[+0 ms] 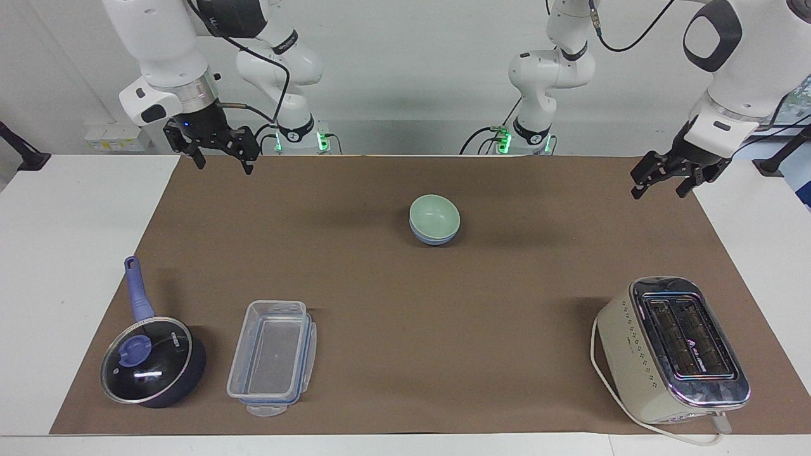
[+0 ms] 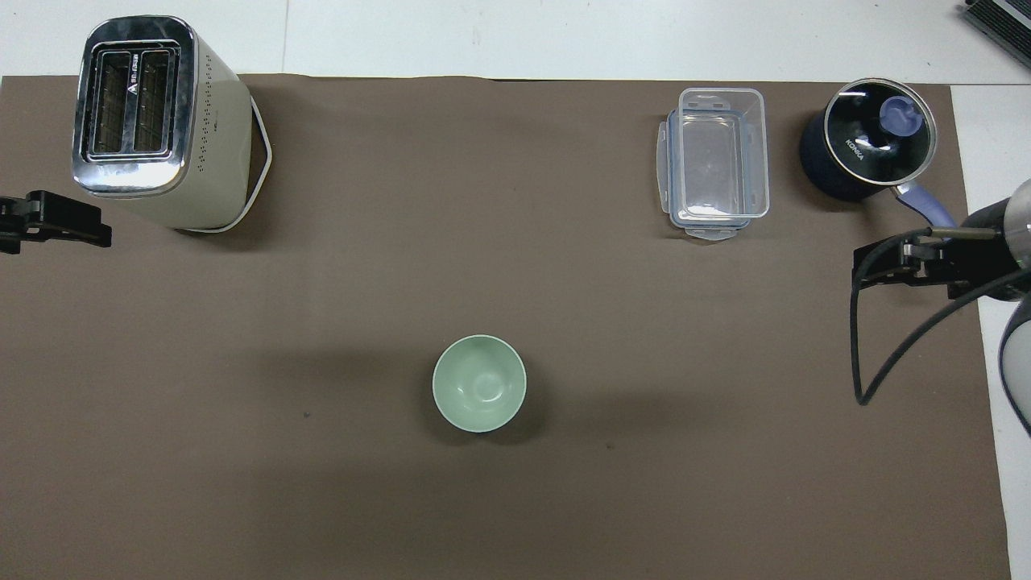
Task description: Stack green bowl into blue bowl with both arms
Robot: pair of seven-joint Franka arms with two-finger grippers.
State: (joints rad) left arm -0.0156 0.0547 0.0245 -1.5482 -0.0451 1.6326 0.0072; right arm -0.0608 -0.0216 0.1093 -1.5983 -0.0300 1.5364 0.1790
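Observation:
The pale green bowl (image 1: 434, 213) sits nested inside the light blue bowl (image 1: 433, 239) in the middle of the brown mat, nearer the robots than the other objects. In the overhead view only the green bowl (image 2: 479, 383) shows; the blue bowl is hidden under it. My right gripper (image 1: 225, 167) is open and empty, raised over the mat's corner at the right arm's end; it also shows in the overhead view (image 2: 874, 267). My left gripper (image 1: 659, 191) is open and empty, raised over the mat's edge at the left arm's end, and shows in the overhead view (image 2: 89, 229). Both are well apart from the bowls.
A dark blue lidded saucepan (image 1: 152, 362) and a clear plastic container (image 1: 272, 358) stand farther from the robots at the right arm's end. A cream toaster (image 1: 671, 348) with its cord stands farther out at the left arm's end. White table (image 1: 63, 253) surrounds the mat.

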